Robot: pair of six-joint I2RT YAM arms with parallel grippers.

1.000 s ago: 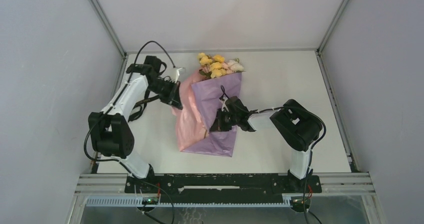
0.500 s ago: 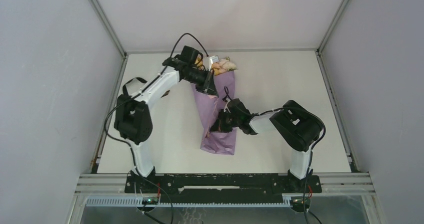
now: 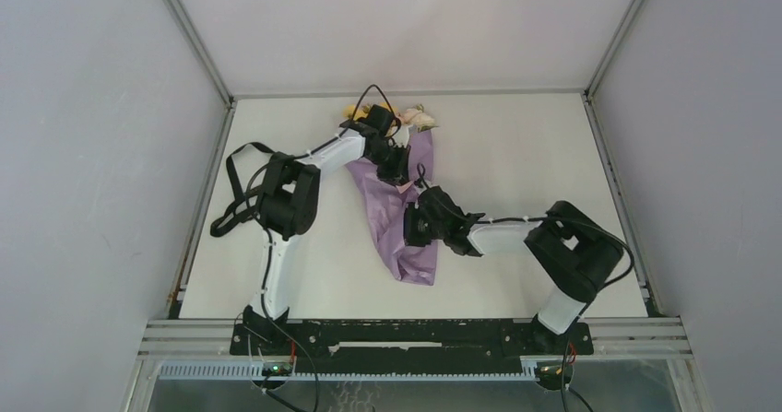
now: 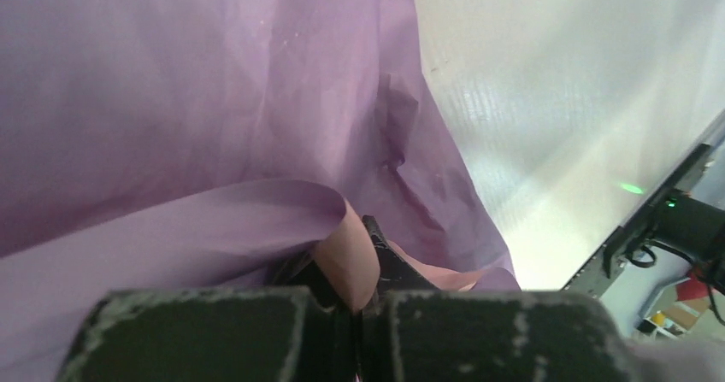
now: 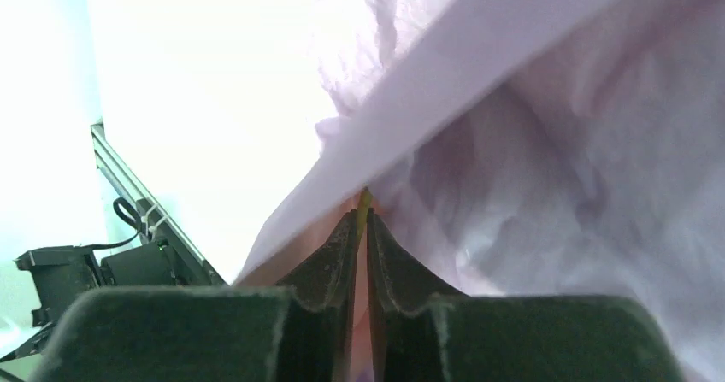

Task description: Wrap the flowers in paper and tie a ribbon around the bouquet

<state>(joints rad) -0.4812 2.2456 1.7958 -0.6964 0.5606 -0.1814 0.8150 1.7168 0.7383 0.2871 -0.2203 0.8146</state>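
- Bases of both arms stood at the near edge of the tabletop (image 3: 516,154). The left arm was bent at the elbow and reached across toward the far middle.
- Right pincer (image 3: 412,228) sat low on the middle of the paper (image 3: 404,251). In the wrist view its fingers (image 5: 329,262) stood narrow, almost together. A fold of the sheet and a thin yellow-green strand were caught in the slit between them.
- Paper lay as a long, crumpled lilac wrap near the centre of the tabletop. Its narrow end pointed to the near edge and its wide end to the far edge.
- Left pincer (image 3: 398,165) rested on the upper part of the wrap, just beyond the right one. In its wrist view it was closed tight on a curled edge of the sheet, whose pink face showed between the fingers.
- Flowers (image 3: 421,117) showed at the far, wide end of the wrap as pale blooms, with a yellow one partly hidden by the left arm. The stems lay inside the wrap, out of sight.
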